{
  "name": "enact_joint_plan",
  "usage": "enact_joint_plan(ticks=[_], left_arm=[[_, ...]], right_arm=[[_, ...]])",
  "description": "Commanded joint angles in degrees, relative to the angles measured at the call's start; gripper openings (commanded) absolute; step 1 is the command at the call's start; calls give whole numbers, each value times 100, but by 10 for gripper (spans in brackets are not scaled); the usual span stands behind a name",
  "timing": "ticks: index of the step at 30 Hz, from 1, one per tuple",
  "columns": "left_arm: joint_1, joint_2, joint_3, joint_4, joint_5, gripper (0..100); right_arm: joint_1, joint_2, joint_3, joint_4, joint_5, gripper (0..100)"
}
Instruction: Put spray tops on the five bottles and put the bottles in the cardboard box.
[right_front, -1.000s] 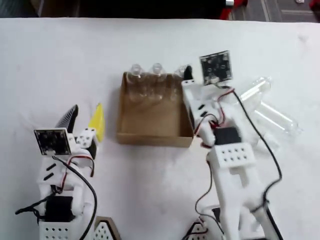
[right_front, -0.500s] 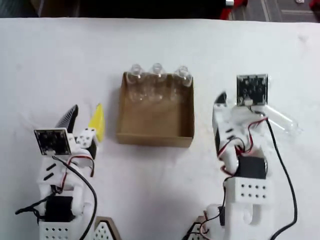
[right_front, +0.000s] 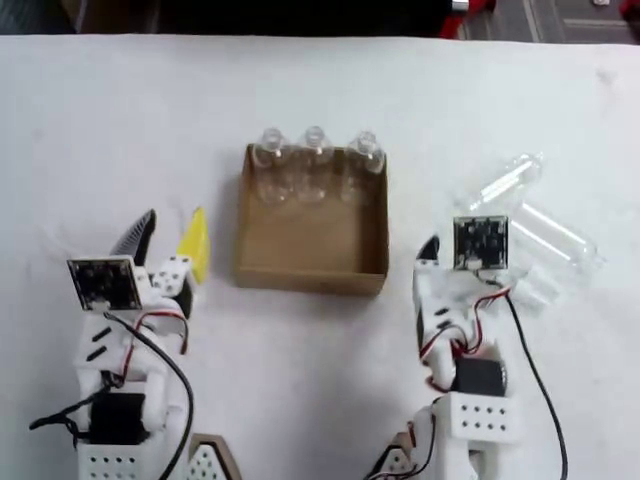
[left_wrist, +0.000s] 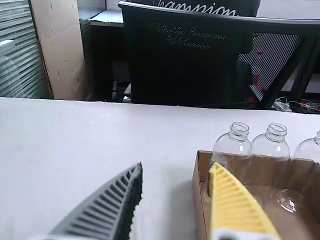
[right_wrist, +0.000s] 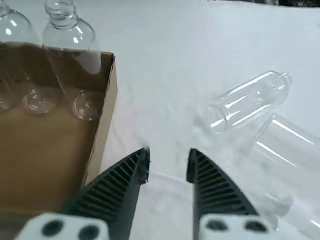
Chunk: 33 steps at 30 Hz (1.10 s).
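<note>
The cardboard box (right_front: 310, 268) sits mid-table, with three clear bottles (right_front: 314, 148) upright along its far wall, necks bare. Two more clear bottles (right_front: 510, 180) (right_front: 555, 236) lie on the table to the right. My right gripper (right_front: 430, 250) hangs just right of the box's front corner. In the right wrist view, the right gripper (right_wrist: 167, 161) is open and holds nothing, with the lying bottles (right_wrist: 247, 100) beyond it. My left gripper (right_front: 173, 215) stands open left of the box, one finger grey and one yellow. In the left wrist view, the left gripper (left_wrist: 176, 170) faces bare table, with the upright bottles (left_wrist: 235, 149) off to the right.
A small white piece (right_front: 537, 286) lies by the nearer lying bottle; I cannot tell what it is. Bare white table (right_front: 120, 120) stretches left of and behind the box. Beyond the table's far edge stands a dark chair (left_wrist: 200, 55).
My right arm has pulled back from the third bottle at the box's far right corner and now sits right of the box's front. The left arm has kept still.
</note>
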Motion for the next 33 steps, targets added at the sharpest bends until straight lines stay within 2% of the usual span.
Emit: enact_joint_plan(ticks=[1, 7, 14, 19, 22, 25, 29, 33], left_arm=[[189, -31, -141, -132, -290, 202], [910, -31, -149, 158, -897, 202], [954, 251, -563, 413, -914, 202], [303, 1815, -1582, 484, -888, 202], [-119, 2870, -2198, 536, -879, 202], [-453, 3609, -2989, 1055, -941, 203], [-1279, 4084, -4554, 2444, -1899, 203], [-1305, 4585, -5407, 3499, -3437, 203]], right_arm=[[13, -418, 79, -145, 62, 14], [13, -1121, 448, -145, 62, 15], [13, -1824, 818, -136, 62, 15], [-198, -2132, 1029, -136, 88, 15], [-207, -2211, 1099, -136, 545, 15], [-198, -2176, 1099, -127, 712, 15], [-189, -2009, 1099, -163, 747, 15], [-180, -1947, 1099, -189, 747, 15]])
